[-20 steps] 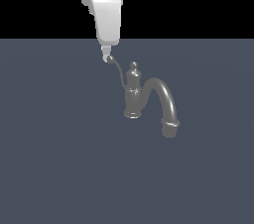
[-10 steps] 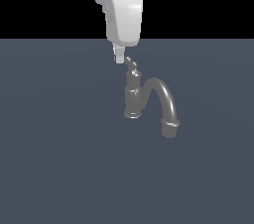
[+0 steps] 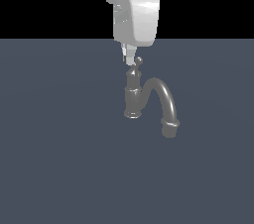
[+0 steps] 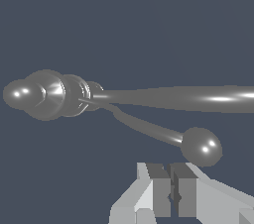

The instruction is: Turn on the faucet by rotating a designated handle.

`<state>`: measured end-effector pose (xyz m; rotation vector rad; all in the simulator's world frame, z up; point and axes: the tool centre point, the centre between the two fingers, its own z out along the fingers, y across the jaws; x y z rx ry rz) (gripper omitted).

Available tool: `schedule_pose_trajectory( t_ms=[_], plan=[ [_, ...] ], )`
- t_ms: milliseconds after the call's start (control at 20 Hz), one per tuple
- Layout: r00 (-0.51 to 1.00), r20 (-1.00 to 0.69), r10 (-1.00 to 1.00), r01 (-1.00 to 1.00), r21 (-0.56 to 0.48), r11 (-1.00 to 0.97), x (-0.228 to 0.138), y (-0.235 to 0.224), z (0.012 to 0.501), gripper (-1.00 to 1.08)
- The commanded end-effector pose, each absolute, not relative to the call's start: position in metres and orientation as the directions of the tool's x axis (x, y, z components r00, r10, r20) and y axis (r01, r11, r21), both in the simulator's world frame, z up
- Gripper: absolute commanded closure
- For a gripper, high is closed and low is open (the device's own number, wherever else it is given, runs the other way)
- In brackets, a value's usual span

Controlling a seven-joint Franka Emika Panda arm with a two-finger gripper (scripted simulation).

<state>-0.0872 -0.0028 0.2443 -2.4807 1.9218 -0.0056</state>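
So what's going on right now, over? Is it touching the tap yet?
Gripper shut, holding nothing. Its fingertips sit right beside the handle near the ball tip; contact unclear. Faucet upright, spout arching toward the exterior view's right. Nothing in the way.

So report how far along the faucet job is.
Done: the gripper has swept toward the exterior view's right over the last second, carrying the handle with it. In hand: the jaws look closed and sit beside the handle's ball tip, pushing rather than clamping; contact itself is unclear. Left: any further rotation of the handle about the faucet post; whether it counts as on cannot be told.
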Motion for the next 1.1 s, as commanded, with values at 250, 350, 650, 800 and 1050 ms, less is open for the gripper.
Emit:
schedule_pose_trajectory(
  t_ms=[250,350,650,800,1050],
  plan=[
    [0.229,0.001,-0.973,-0.973,-0.003,-0.229,-0.079,-0.055,0.243,1.08],
    [0.228,0.0,-0.974,-0.974,-0.002,-0.228,-0.076,-0.066,0.243,1.08],
    [0.223,0.0,-0.975,-0.975,0.0,-0.223,-0.07,-0.1,0.243,1.08],
    [0.251,0.0,-0.968,-0.968,-0.003,-0.251,-0.065,-0.081,0.244,1.08],
    [0.246,0.0,-0.969,-0.969,-0.002,-0.246,-0.05,-0.093,0.244,1.08]
  ],
)
